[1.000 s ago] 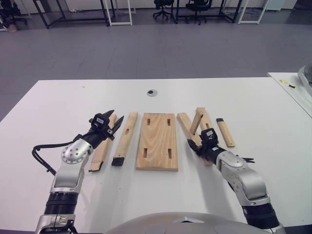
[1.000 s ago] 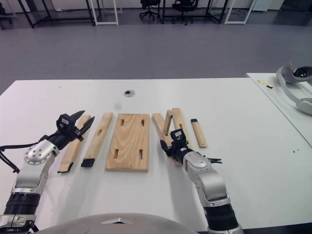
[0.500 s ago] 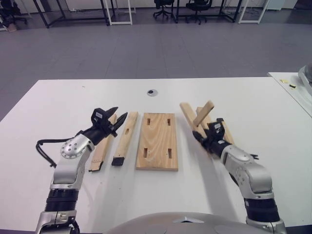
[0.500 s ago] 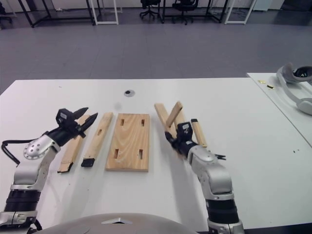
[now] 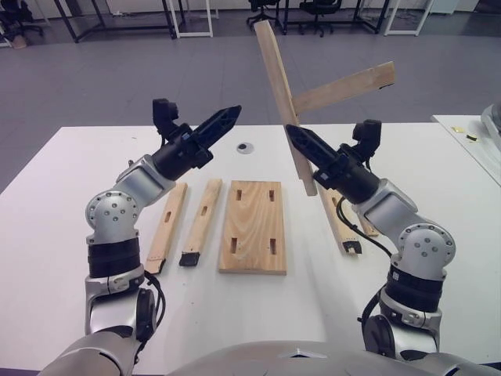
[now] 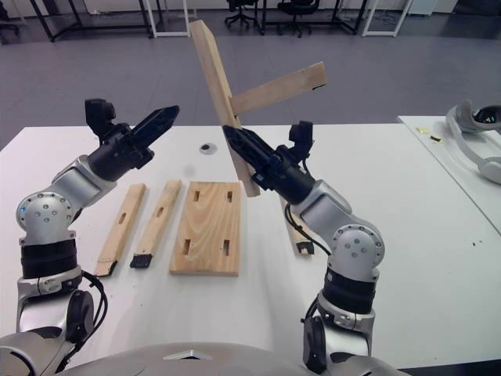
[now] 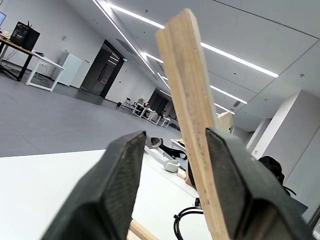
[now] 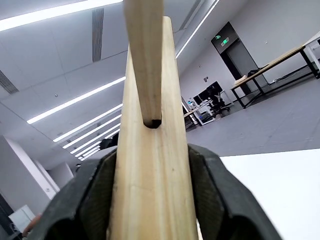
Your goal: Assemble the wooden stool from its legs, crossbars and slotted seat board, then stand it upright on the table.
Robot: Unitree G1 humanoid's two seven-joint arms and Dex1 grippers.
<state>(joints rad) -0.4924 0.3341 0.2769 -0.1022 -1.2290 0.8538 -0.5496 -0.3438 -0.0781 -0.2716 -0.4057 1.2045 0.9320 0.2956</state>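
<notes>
Above a white table, the right gripper holds a long pale wooden leg up in the air, its fingers clamped on two opposite sides of the leg's lower half. The leg leans, with its top end tipped toward the robot's left. A shorter pale wooden crossbar is plugged into a slot in the leg and juts out to the right, rising a little. The left gripper hangs in the air near the leg — fingers parted, gripping nothing, tips pointing toward it.

Flat on the table lies the rectangular wooden seat board with four slots. To its left lie a slotted wooden strip and a second slotted strip with a dark end, side by side. To its right lies another wooden strip, partly behind the right arm.
</notes>
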